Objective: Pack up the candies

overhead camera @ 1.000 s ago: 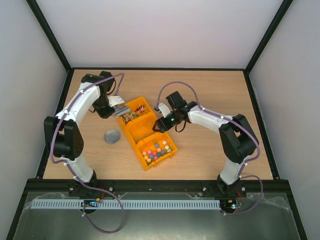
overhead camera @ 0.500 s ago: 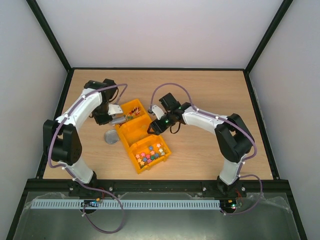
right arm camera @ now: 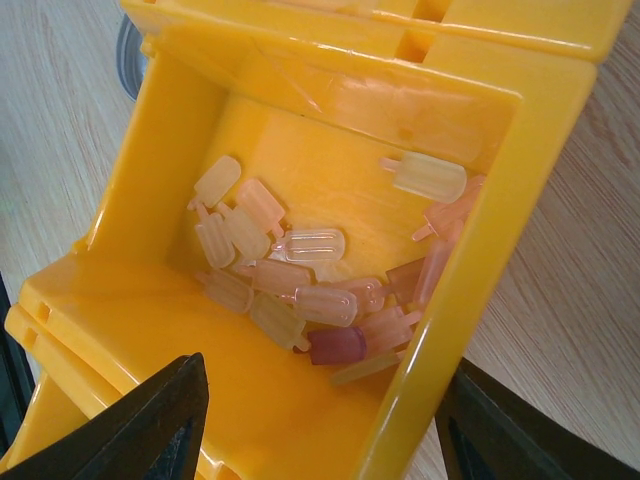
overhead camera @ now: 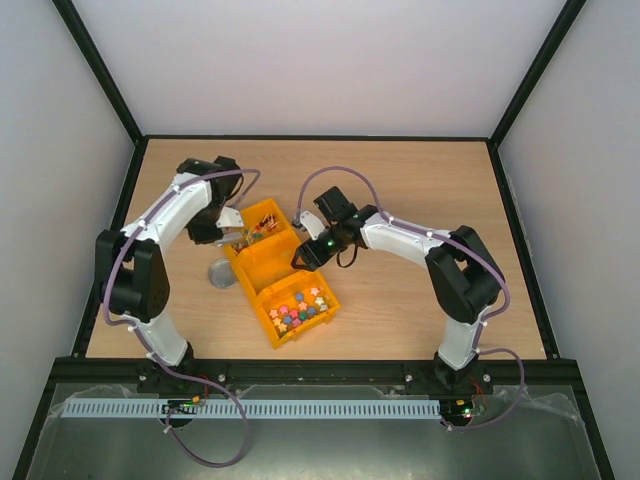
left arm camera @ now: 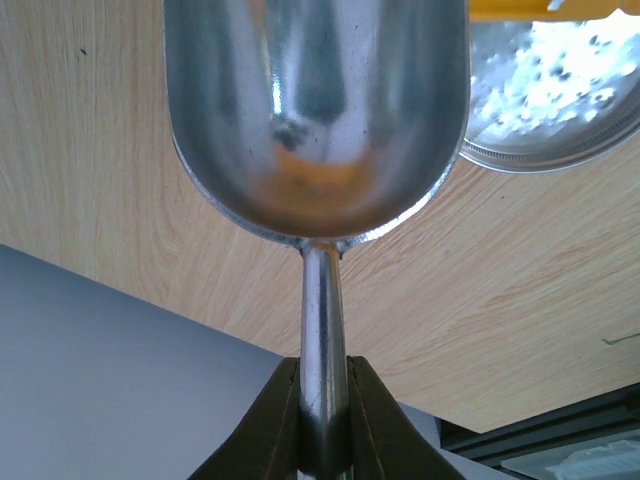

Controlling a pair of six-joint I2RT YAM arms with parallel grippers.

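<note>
From above, the wrapped candies [overhead camera: 263, 229] lie in the far compartment of the yellow bin row [overhead camera: 244, 268], with a round metal tin [overhead camera: 222, 274] just left of it. Left wrist: the left claw [left arm camera: 325, 425] is clamped on an empty metal scoop [left arm camera: 318, 120], which may catch the row's wall. Right wrist: the right claw [right arm camera: 325, 375] stands apart astride the row's compartment of popsicle sweets [right arm camera: 300, 295], and a nudge could shift the row.

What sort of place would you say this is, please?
Probably a robotics lab test cell: plain white walls box in a wooden table, with a left arm and right arm bolted at its edge.
</note>
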